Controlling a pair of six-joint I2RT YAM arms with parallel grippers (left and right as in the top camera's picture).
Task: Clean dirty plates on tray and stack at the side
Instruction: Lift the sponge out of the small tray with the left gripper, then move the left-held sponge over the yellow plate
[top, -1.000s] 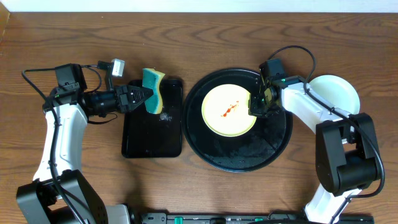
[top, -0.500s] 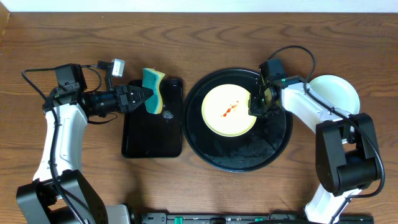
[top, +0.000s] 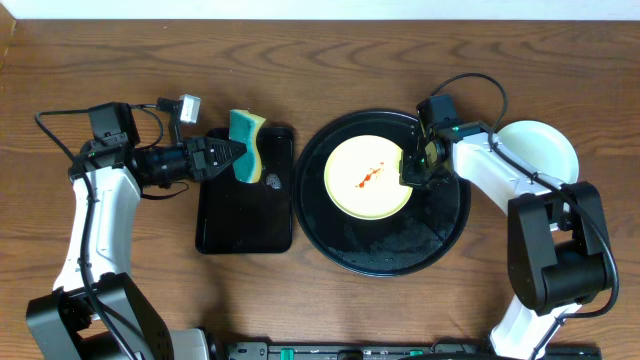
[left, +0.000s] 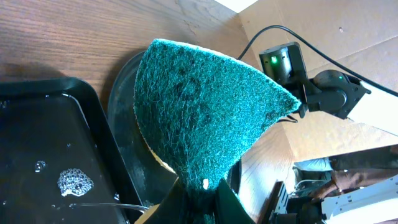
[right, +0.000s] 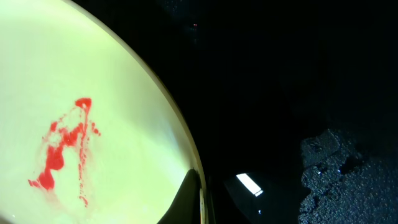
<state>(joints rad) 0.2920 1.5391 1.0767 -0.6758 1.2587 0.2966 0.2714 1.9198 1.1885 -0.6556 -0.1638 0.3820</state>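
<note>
A pale yellow plate (top: 367, 177) with a red smear at its centre lies in the large round black tray (top: 440, 235). My right gripper (top: 410, 168) is shut on the plate's right rim; in the right wrist view the plate (right: 74, 124) fills the left, with the fingers (right: 200, 202) pinching its edge. My left gripper (top: 226, 157) is shut on a green and yellow sponge (top: 245, 146) held over the rectangular tray; the sponge (left: 205, 112) fills the middle of the left wrist view. A light blue plate (top: 540, 150) lies on the table at the far right.
A smaller rectangular black tray (top: 245, 210) holds water and a patch of foam (top: 270, 183) left of the round tray. The round tray's floor is wet. Cables run from both arms.
</note>
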